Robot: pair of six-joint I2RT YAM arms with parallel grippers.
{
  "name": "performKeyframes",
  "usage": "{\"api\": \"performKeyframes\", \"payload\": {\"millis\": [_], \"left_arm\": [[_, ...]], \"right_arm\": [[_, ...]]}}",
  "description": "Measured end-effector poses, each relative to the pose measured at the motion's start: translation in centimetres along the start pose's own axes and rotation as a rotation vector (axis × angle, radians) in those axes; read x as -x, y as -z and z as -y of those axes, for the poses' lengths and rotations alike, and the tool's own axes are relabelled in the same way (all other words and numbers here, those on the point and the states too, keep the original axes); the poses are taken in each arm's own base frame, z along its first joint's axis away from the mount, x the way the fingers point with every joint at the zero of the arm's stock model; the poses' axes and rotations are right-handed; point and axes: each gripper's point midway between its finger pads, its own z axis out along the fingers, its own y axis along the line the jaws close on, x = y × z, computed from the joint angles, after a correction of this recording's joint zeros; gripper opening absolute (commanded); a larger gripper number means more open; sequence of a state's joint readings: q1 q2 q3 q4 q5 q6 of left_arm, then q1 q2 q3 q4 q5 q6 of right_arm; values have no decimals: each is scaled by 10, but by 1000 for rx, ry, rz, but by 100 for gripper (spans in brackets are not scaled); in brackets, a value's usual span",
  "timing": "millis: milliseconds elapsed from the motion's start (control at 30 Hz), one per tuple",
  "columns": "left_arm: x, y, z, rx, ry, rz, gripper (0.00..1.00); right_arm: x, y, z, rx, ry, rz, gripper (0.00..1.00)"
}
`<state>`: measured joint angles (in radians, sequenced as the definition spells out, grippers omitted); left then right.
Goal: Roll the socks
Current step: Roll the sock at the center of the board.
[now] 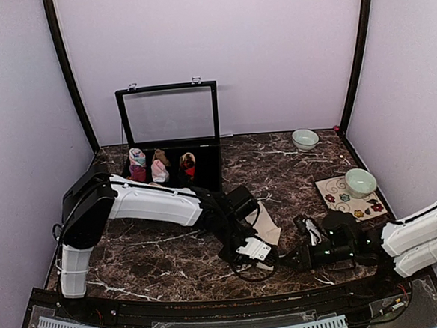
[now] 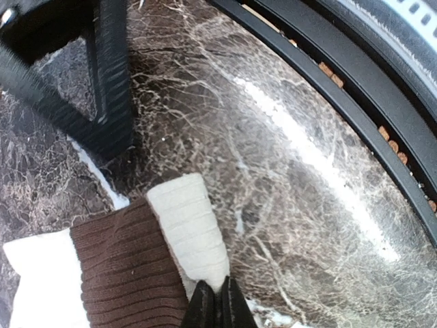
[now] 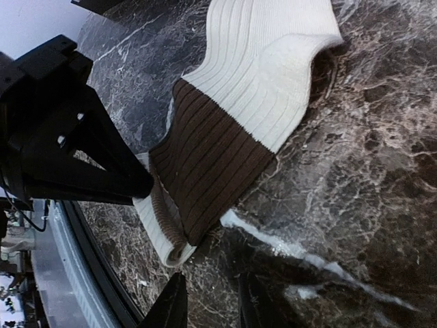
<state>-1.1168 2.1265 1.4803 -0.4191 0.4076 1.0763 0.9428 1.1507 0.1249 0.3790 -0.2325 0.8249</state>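
Note:
The cream sock pair with brown cuff (image 1: 266, 224) lies flat on the dark marble table, with one end partly rolled. In the left wrist view the cream edge (image 2: 191, 219) and brown cuff (image 2: 130, 266) sit right at my left gripper (image 2: 218, 309), which is shut on the cream edge. The right wrist view shows the sock (image 3: 252, 89), its small rolled end (image 3: 164, 239) and the left gripper (image 3: 145, 186) pinching it. My right gripper (image 3: 208, 304) is open and empty, just short of the roll. I see no black argyle pair on the table.
A black box with its lid raised (image 1: 168, 115) stands at the back and holds rolled bundles (image 1: 159, 168). A bowl (image 1: 304, 138) sits at the back right. Another bowl (image 1: 360, 181) rests on a patterned mat (image 1: 345, 200). The table's front rail (image 2: 355, 116) is close by.

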Motion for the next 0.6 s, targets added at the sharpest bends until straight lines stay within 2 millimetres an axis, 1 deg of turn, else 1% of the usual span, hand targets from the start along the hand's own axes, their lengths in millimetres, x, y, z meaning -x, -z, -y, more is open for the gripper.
{"api": "performKeyframes", "payload": {"millis": [67,100,133,167,267,333,467,600], "left_arm": [[1,-1,-1,-41,33,17,0],[1,-1,-1,-57,46,25,0],[1,-1,-2,-79,65,35,0],[1,-1,-1,-101,83,47,0],[1,-1,-2,-160,137,76,0],[0,-1,-2,-206,175,95,0],[-1,0,-2,-297,254,135,0],[-1,2,3,-373,317,160,0]], "right_arm": [[-2,4,-3,-17,47,16,26],[-3,5,-5,-20,72,23,29],[-5,7,-10,-24,114,35,35],[-7,8,-15,-21,163,45,38],[-15,14,-37,8,325,85,38],[-21,16,-48,13,409,100,37],[-22,14,-55,-45,535,107,35],[-24,-2,-64,-135,673,69,34]]}}
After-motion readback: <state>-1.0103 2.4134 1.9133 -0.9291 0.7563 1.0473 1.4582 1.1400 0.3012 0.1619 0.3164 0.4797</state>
